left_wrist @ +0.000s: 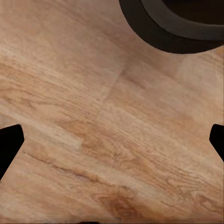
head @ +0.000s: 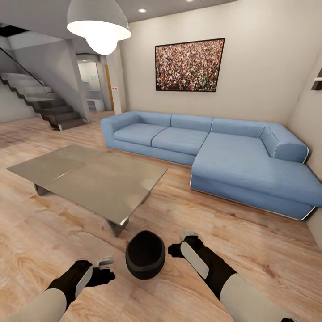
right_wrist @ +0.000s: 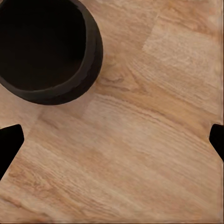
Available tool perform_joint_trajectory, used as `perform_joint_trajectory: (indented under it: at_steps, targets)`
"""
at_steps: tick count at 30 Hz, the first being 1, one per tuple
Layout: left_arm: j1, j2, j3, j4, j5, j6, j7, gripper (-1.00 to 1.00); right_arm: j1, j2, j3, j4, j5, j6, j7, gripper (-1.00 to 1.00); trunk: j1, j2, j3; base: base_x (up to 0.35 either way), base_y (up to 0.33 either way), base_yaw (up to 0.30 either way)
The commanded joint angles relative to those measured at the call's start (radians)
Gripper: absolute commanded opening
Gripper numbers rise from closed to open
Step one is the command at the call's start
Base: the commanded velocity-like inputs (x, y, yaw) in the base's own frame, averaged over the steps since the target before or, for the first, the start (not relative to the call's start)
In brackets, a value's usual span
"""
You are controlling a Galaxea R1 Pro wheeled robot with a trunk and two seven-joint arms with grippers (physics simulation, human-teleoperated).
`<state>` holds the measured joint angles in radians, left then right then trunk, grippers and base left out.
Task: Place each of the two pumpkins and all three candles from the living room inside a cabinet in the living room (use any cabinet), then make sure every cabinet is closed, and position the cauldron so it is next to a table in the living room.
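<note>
Your small, round, glossy black cauldron (head: 145,255) sits upright on the light wood plank floor (head: 250,237), mouth up, just off the near corner of the low rectangular glass-topped coffee table (head: 89,179), near it but not touching. Your left end effector (head: 105,264) hangs just beside the cauldron on one side, and your right end effector (head: 184,239) just beside it on the other, so the pot lies between the two; neither one touches it. In your left wrist view the dark fingertips (left_wrist: 9,144) stand wide apart at the edges of the picture with bare planks between them, and only an arc of the cauldron's rim (left_wrist: 172,28) enters at one edge. In your right wrist view the fingertips (right_wrist: 9,144) are likewise spread wide over bare floor, with the cauldron (right_wrist: 46,51) lying outside the gap. Beyond the table stands a blue corner sofa (head: 214,152) against the pale wall.
</note>
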<state>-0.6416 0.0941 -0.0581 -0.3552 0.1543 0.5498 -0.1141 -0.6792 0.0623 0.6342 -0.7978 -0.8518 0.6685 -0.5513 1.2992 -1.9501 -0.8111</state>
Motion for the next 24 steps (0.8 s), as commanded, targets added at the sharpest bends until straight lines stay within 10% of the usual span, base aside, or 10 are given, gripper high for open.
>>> perform_joint_trajectory:
  at_steps: [1,24]
  targets:
    - [0.0,0.001,-0.006,0.073,0.001,-0.071,0.018,1.0,0.055,-0.032,0.004,0.0,-0.01,-0.034,-0.009,1.0,-0.004,0.007,0.002,0.0,0.0,0.0]
    - [0.192,0.001,-0.005,0.157,-0.003,-0.372,0.082,1.0,0.236,-0.078,0.013,0.191,-0.006,-0.362,0.001,1.0,-0.092,0.168,0.074,0.0,0.0,0.0]
